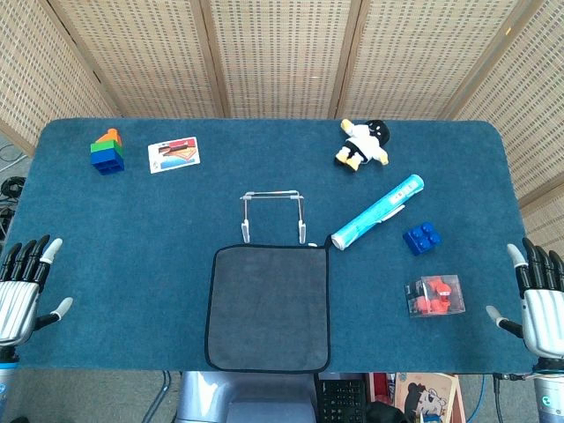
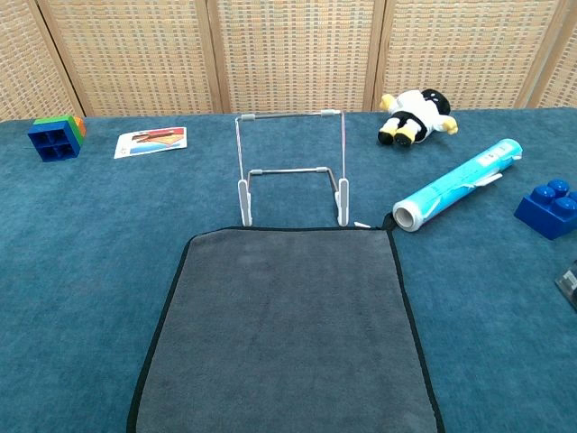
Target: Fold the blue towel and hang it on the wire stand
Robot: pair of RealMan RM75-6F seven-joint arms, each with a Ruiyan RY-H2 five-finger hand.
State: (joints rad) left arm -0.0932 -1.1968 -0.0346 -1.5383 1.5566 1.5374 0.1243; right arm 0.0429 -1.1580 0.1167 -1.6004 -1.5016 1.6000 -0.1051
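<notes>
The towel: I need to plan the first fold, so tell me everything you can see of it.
The towel looks dark grey-blue with a black stitched edge, soft like microfibre. It lies flat and unfolded on the table, roughly square with rounded corners, at the near edge in the middle. Its far edge sits just before the feet of the wire stand; whether they touch is unclear. Neither hand touches it.

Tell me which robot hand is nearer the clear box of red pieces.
Right. The right robot hand sits just right of the clear box; the left robot hand is across the table.

Plush toy [image 1: 363, 143], rolled tube [image 1: 377, 212], blue brick [image 1: 421, 238], card [image 1: 174, 154].
</notes>
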